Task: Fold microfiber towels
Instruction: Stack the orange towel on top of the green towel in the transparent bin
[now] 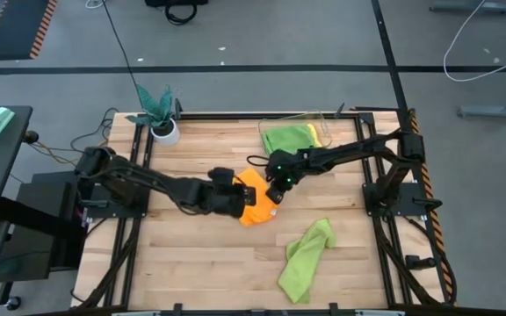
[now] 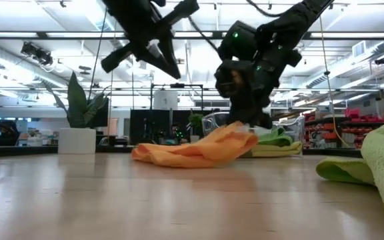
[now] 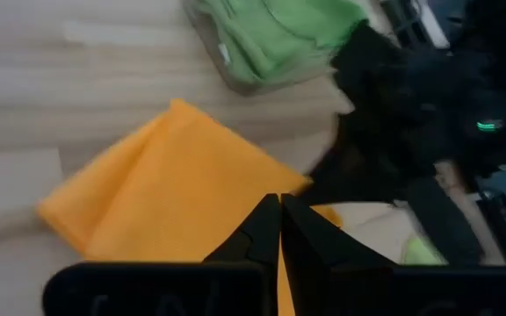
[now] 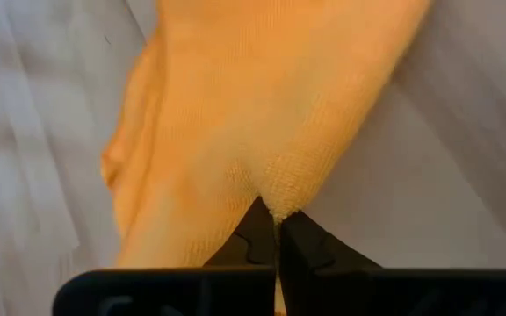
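Near the middle of the wooden table (image 1: 191, 254), both arms meet over the orange towel (image 1: 253, 200). Reaching in from its own side, the left arm stretches high above the boards, and the left gripper (image 1: 242, 198) is held over the towel's edge with its fingers pressed together; from its wrist view the towel spreads just ahead of the fingertips, but whether they grip any cloth I cannot tell. Angled down from the opposite side, the right arm bends at the wrist, and the right gripper (image 4: 275, 230) is pinching a fold of the orange towel, lifting that corner slightly off the wood. Just behind the right gripper, a folded lime green towel (image 1: 290, 138) lies in a clear tray (image 1: 321, 117). Well apart on its other side, a second lime green towel (image 1: 306, 260) lies crumpled.
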You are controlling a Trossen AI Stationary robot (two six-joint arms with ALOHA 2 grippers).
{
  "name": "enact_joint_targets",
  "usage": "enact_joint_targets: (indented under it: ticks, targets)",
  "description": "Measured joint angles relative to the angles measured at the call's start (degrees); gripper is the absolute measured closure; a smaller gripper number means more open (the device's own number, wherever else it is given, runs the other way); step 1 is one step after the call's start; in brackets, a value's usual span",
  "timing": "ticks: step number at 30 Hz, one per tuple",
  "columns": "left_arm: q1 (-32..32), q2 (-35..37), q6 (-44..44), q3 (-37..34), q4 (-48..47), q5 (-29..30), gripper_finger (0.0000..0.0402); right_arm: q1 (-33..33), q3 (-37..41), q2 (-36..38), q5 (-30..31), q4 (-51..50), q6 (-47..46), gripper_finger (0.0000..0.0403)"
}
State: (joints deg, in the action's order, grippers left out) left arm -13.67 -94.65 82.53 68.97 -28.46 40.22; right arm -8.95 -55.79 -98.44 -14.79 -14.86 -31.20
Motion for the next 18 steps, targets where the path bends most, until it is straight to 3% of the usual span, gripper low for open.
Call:
enact_joint_targets:
  ticks: [8, 18]
  targets:
    - [4.69, 0.62, -5.59, 0.02, 1.10, -0.45, 0.0377, -2.99, -3.20, 3.93, 1.65, -6.85, 2.28, 0.0402]
    - [7.57, 0.62, -10.18, 0.02, 1.48, -2.13, 0.0389, -5.88, -18.23, 4.30, 4.38, -22.39, 10.33, 0.0403]
